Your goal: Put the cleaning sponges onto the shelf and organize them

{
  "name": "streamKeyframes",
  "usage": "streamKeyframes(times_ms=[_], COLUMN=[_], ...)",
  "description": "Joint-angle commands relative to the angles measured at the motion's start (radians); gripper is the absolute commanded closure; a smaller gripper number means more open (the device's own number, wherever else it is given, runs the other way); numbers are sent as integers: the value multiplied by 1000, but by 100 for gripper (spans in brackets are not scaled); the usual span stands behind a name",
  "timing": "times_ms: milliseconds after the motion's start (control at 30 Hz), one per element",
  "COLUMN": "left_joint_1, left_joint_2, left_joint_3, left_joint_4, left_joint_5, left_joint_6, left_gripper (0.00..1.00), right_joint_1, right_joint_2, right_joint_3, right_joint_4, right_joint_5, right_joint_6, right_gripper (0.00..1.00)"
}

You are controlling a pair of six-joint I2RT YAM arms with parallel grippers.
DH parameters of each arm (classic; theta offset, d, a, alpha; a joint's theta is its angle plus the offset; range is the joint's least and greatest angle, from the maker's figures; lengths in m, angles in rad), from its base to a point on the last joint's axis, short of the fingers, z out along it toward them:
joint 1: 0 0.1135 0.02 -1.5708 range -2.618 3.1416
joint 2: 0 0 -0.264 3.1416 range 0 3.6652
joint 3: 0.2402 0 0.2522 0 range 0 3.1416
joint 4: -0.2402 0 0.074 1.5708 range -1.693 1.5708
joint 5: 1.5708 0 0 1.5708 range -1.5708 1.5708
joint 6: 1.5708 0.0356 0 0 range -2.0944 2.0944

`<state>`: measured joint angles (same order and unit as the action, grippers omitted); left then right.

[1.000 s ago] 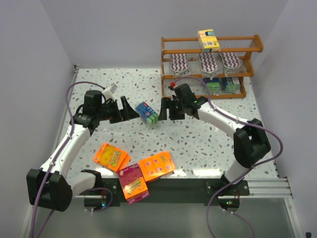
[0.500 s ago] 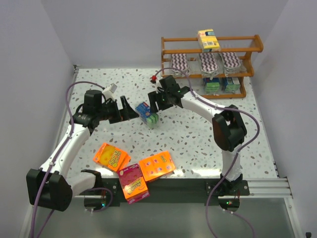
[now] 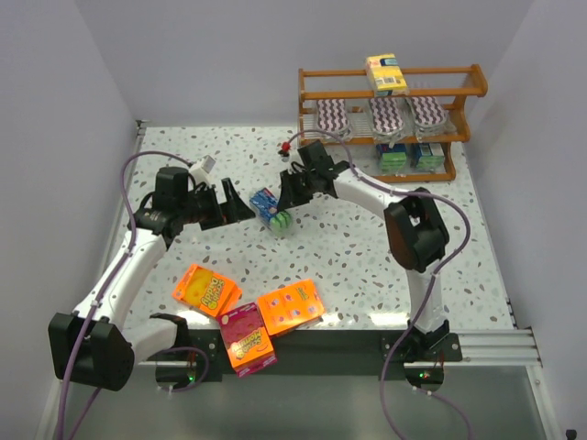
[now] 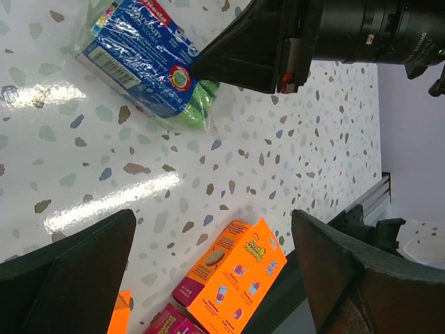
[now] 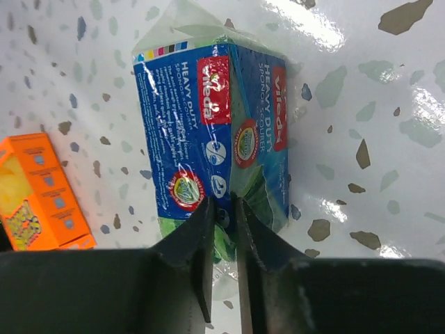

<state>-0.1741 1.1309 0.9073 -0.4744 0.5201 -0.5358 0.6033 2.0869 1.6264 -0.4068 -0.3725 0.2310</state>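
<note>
A blue-and-green sponge pack lies on the speckled table between the two arms. My right gripper is shut on the pack's near green end, pinching wrap and edge between narrow jaws. My left gripper stands open just left of the pack, with nothing between its fingers. The shelf stands at the back right. A yellow block sits on its top tier, three zigzag oval pads fill the middle tier, and blue-green blocks rest on the bottom.
Two orange boxes and a pink one lie near the table's front edge. One orange box shows between my left fingers. White walls close the sides and back.
My right arm swung left from in front of the shelf to the blue-and-green pack and its jaws closed on the pack's end. The left arm has stayed put.
</note>
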Motion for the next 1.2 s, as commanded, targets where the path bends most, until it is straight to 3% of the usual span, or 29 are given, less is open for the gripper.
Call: streamKeyframes(times_ms=[0, 267, 367, 533, 700, 800, 833, 900, 1033, 1167], left_joint_1=[12, 13, 13, 12, 13, 13, 13, 13, 12, 12], left_joint_2=[-26, -19, -17, -19, -17, -16, -17, -13, -17, -16], left_joint_3=[39, 31, 25, 12, -1, -7, -7, -5, 2, 2], left_joint_4=[-1, 11, 23, 26, 45, 60, 63, 71, 72, 71], left_joint_5=[-6, 1, 8, 9, 21, 31, 34, 38, 35, 31], left_joint_6=[25, 23, 19, 17, 7, -4, -7, -13, -16, -18], left_gripper=[0, 0, 0, 0, 0, 0, 0, 0, 0, 0], right_joint_1=[-85, -201, -224, -243, -306, -326, -330, -332, -318, -243], right_joint_2=[-23, -113, -151, -223, -292, -318, -320, -326, -384, -494], right_joint_3=[-127, -397, -488, -530, -516, -421, -393, -328, -321, -426], right_joint_4=[86, 304, 316, 76, -26, -139, -197, -257, -267, -239], right_joint_5=[-152, -417, -437, -309, -169, 15, 103, 177, 136, 5], right_joint_6=[169, 416, 445, 309, 265, 217, 209, 194, 186, 223], right_gripper=[87, 96, 97, 94, 89, 69, 53, 43, 40, 41])
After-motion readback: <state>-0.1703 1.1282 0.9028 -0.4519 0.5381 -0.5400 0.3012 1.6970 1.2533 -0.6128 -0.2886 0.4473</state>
